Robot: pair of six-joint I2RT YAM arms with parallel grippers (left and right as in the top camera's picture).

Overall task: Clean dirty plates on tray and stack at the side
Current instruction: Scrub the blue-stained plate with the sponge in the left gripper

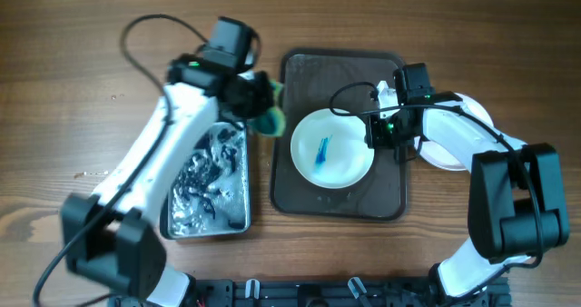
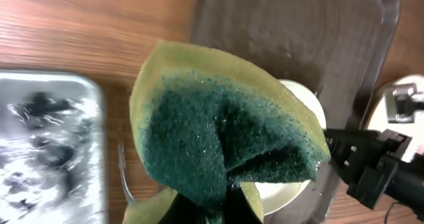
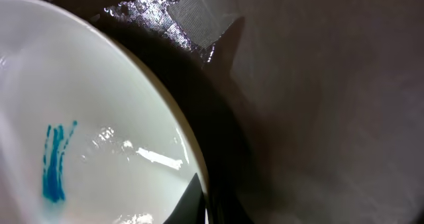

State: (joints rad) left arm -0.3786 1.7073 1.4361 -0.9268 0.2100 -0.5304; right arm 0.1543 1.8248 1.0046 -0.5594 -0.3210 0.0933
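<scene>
The right gripper [image 1: 375, 130] is closed down on the right-hand rim of the plate [image 1: 345, 134]. In the right wrist view one dark fingertip [image 3: 192, 201] lies across that rim at the bottom edge. The other finger is hidden, so the pinch is read from the rim contact. The plate sits flat near the middle of the tray [image 1: 340, 203], with a blue smear [image 1: 322, 151] at its centre that shows as several upright strokes close up [image 3: 54, 164]. Past the rim, the tray's dark floor [image 3: 318, 118] looks wet and glossy.

Just off the tray's right edge, partly under the right arm, a second white plate [image 1: 449, 157] lies on the wooden table [image 1: 73, 53].

The left gripper [image 1: 247, 94] is clamped on a green sponge [image 1: 270, 116], with its fingers buried in the fold. From the left wrist the sponge [image 2: 225, 131] fills the view, dark green scouring face inside and yellow-green foam outside, bent into a cone. It hangs over the table beside the tray's left rim, near the plate's upper left (whether it touches anything I cannot tell).

Left of it a metal pan [image 1: 207, 232] holds dark crumpled clumps in a shiny film
</scene>
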